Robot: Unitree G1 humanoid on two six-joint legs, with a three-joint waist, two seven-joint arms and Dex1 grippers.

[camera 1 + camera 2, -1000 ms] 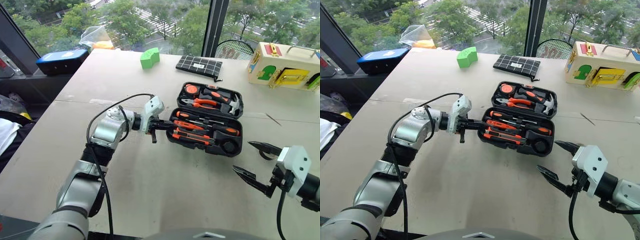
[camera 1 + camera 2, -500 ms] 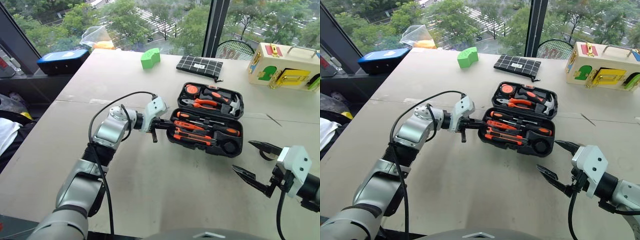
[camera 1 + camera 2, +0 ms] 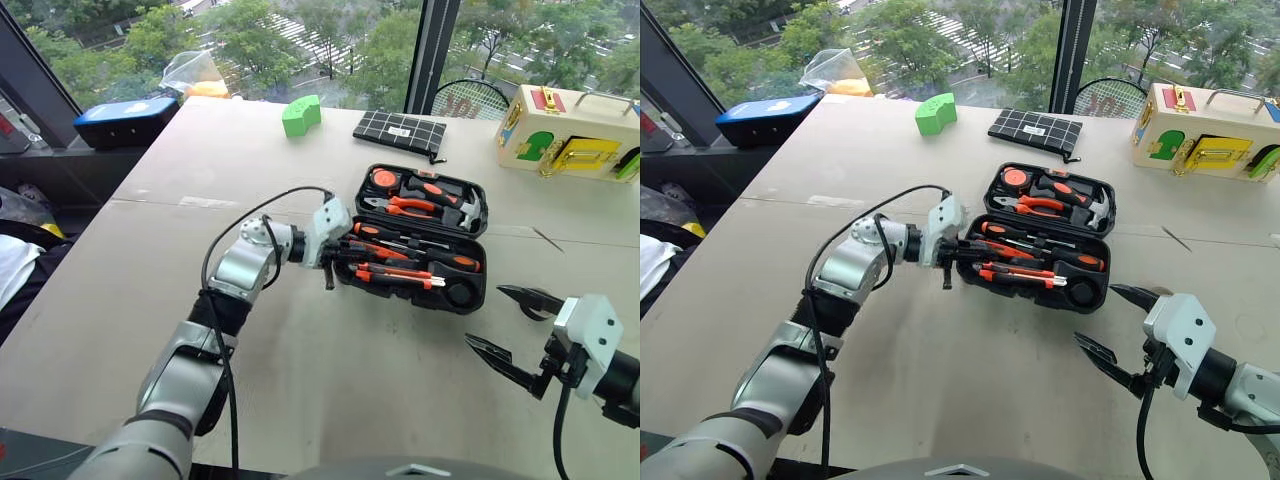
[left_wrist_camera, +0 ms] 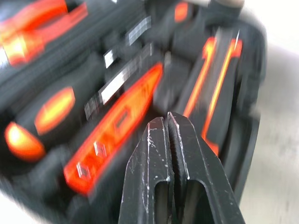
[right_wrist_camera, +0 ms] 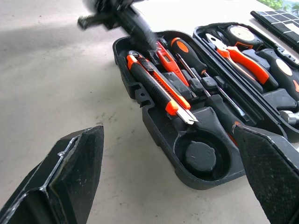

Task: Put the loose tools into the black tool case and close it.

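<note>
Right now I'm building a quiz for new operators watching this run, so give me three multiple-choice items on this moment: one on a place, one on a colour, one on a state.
1. Where is the left tool?
A. at the near half of the open black tool case
B. over the green block
C. beside the yellow-and-cream box

2. What colour is the block at the far side of the table?
A. blue
B. green
C. red

3. How does the right tool stand?
A. shut on a screwdriver
B. shut and empty
C. open, holding nothing

Answers:
1 A: its shut black fingers sit above the orange-and-black utility knife in the case's near half.
2 B: the block near the window is bright green.
3 C: its two fingers stand wide apart over bare table, beside the case.
</note>
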